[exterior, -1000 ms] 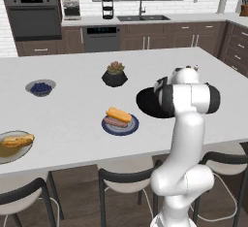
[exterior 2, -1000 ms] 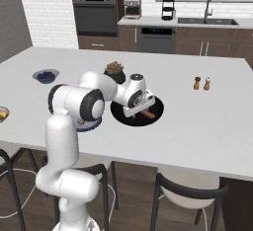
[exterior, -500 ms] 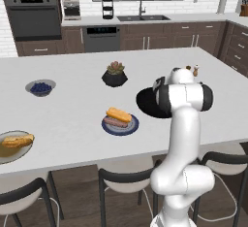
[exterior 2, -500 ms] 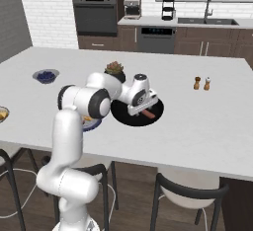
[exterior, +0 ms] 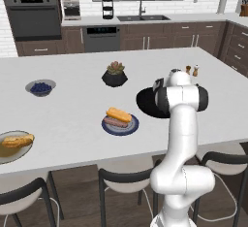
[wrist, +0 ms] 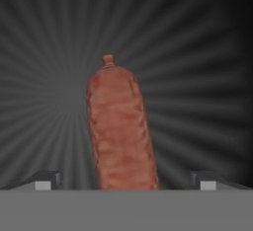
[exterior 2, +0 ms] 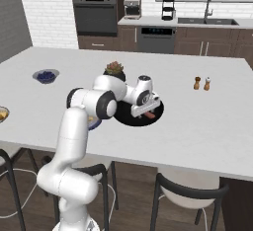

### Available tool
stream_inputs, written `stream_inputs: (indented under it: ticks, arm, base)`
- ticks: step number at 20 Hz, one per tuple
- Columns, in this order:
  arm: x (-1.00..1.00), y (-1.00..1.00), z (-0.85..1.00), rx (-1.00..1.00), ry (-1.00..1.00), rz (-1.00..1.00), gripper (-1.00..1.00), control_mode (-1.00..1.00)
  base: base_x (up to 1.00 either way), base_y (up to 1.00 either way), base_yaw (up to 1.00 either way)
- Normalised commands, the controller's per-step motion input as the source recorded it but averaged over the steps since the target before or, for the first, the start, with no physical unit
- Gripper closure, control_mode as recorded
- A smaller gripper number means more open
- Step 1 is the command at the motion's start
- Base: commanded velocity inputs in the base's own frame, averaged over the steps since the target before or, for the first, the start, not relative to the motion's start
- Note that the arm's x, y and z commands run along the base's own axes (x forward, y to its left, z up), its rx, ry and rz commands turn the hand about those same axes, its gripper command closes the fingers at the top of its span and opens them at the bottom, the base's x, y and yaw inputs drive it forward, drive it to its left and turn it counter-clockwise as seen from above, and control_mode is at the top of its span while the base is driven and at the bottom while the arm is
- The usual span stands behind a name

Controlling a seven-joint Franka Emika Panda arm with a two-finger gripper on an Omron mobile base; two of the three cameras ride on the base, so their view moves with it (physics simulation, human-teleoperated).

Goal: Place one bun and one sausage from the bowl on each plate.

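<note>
Reddish-brown sausage (wrist: 121, 126) lies in the black bowl (exterior 2: 127, 119) on the table (exterior: 72, 105), lined up between the wide-open jaws so they can close across its width.

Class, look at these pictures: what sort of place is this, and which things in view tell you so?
A home kitchen, rendered. A built-in oven sits in dark cabinets, a sink with a tap lies under a window, and a wide white island counter has stools pulled up to it.
</note>
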Motion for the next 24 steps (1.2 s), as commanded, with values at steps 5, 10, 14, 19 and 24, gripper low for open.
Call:
stream_inputs:
  ticks: [5, 10, 14, 19, 24]
  arm:
    - [0.0, 0.0, -0.33, 0.0, 0.05, 0.0, -1.0, -1.0]
    - [0.0, 0.0, -0.05, 0.0, 0.04, 0.0, 1.0, -1.0]
    - [0.0, 0.0, 0.0, 0.0, 0.0, 0.0, 1.0, -1.0]
    - [0.0, 0.0, -0.01, 0.0, 0.0, 0.0, 1.0, -1.0]
    - [-0.11, 0.0, 0.07, 0.0, -0.05, 0.0, 1.0, -1.0]
  base:
    - [0.0, 0.0, 0.0]
    - [0.0, 0.0, 0.0]
    - [0.0, 0.0, 0.0]
    - [0.0, 0.0, 0.0]
    - [0.0, 0.0, 0.0]
